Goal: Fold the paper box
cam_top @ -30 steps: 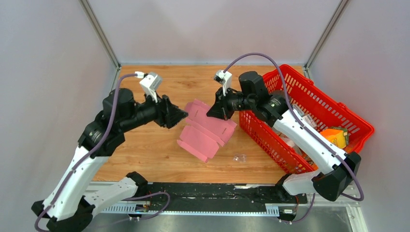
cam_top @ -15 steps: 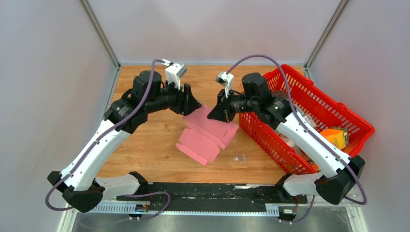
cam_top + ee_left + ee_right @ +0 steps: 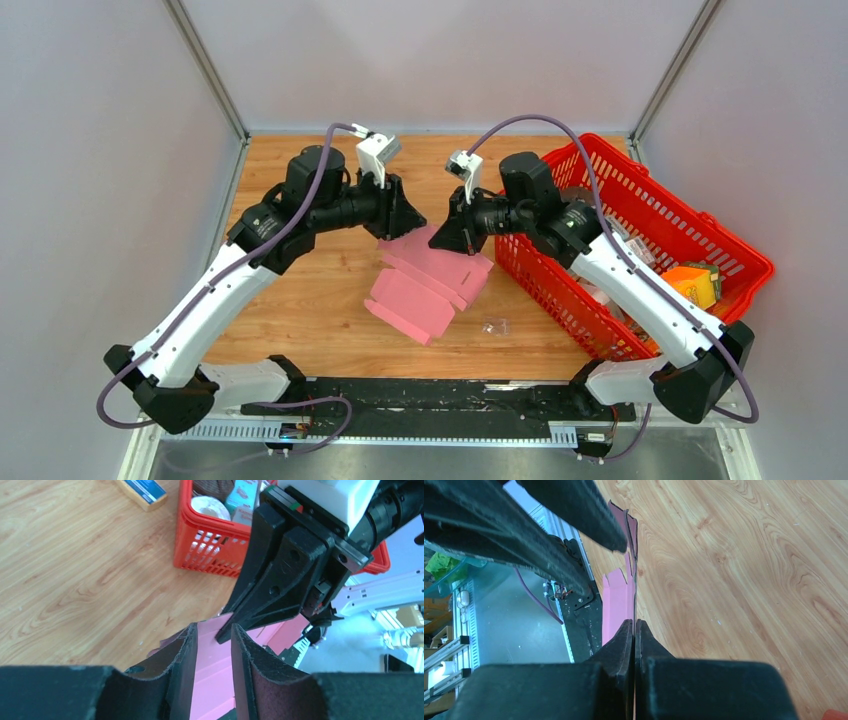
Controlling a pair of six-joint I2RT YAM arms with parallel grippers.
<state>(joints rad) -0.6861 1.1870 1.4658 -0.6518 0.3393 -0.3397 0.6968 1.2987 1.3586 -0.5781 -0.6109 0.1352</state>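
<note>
Roughly mid-table, the paper box lies with its long axis about 1-to-7 o'clock. The right gripper is clamped on the box's thin 12 o'clock edge. The left gripper, at the right gripper's 10 o'clock, has its fingers parted, both on one side of that same pink flap, equally near.

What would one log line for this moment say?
right jaws: shut on paper box | left jaws: part open, facing its flat side | fold: unfinished

Bright, even overhead light, soft shadows on desk; wrist cams sharp, near fingers slightly blurred.
</note>
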